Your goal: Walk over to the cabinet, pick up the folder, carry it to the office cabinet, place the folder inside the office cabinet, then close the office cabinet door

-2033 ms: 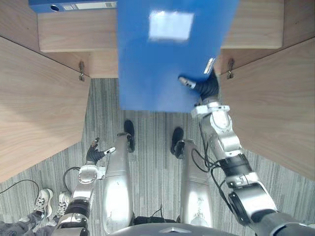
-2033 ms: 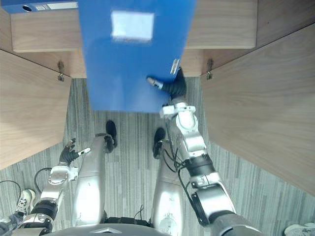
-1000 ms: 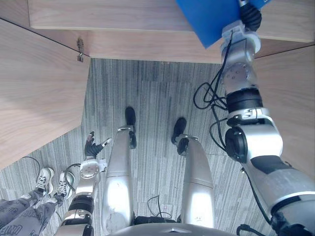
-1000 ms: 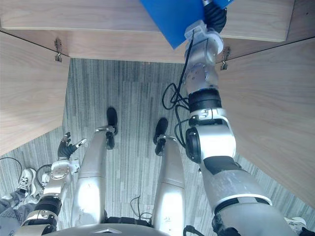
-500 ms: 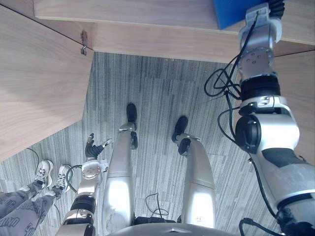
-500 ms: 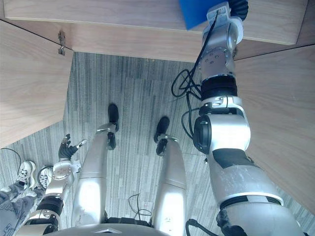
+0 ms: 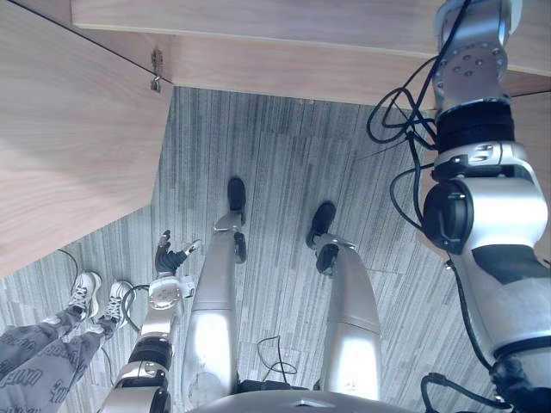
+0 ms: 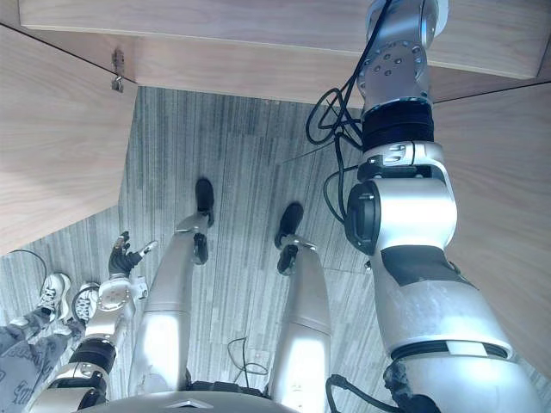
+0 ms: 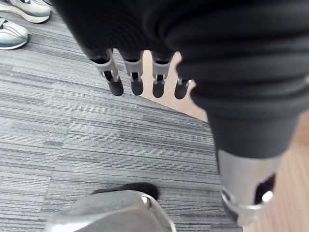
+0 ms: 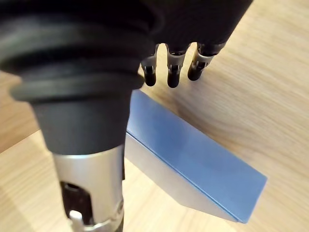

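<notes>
The office cabinet (image 7: 258, 34) is standing along the far side, with its left door (image 7: 69, 146) standing open on the left, its right door (image 8: 508, 198) on the right, and the floor (image 7: 275, 172) lying between them. The folder (image 10: 193, 154) is lying on the shelf (image 10: 270, 72) inside the cabinet, just beside the right robot hand (image 10: 173, 67). The left robot hand (image 7: 172, 255) is hanging on the near left above the floor, and a person's shoes (image 7: 86, 297) are standing further left, near the left door.

Head stereo pair looks steeply down, left wrist view shares its grey floor (image 7: 284, 146), right wrist view close, apparently facing a cabinet shelf (image 10: 270, 72).
</notes>
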